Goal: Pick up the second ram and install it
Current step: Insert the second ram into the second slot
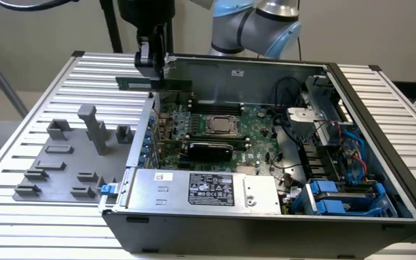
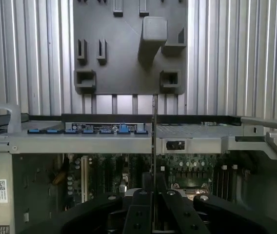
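The fingers [image 1: 152,69] are clamped on the second ram [image 1: 175,85] — it hangs level under them, long side across the exterior view. The black slots [image 1: 222,106] lie lower, toward that view's right.

The gripper [image 1: 154,75] hides the middle of the second ram [image 1: 177,85] between the jaws; ahead of them in the wrist view it is edge-on, its chips and label unseen; the arm [image 1: 259,24] is cut off by the exterior view's top edge

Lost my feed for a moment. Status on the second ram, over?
Gripper shut on second ram. Held over case wall, not seated. Nothing blocking seen.
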Robot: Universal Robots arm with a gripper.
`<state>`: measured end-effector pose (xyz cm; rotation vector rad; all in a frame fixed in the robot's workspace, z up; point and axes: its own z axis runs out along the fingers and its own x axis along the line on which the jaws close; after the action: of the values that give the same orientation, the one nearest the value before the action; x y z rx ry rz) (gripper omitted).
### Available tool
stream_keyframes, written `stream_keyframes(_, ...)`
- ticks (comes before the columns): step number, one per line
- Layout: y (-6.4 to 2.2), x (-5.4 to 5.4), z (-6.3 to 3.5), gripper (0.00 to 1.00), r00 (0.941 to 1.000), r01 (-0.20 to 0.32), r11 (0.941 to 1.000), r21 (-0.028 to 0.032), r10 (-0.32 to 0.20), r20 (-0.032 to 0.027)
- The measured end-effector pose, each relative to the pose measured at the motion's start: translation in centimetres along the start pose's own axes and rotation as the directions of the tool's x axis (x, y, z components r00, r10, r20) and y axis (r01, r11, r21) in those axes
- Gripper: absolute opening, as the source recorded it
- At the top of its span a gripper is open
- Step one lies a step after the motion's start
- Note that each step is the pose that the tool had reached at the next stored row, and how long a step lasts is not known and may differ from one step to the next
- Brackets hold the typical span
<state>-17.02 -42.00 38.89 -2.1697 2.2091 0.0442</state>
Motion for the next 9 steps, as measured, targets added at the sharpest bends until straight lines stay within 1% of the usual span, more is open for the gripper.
stream_keyframes(9,-4.08,-0.7,0.36,0.00,1.0000,0.000,1.0000,-0.0016,0.000,-0.0002)
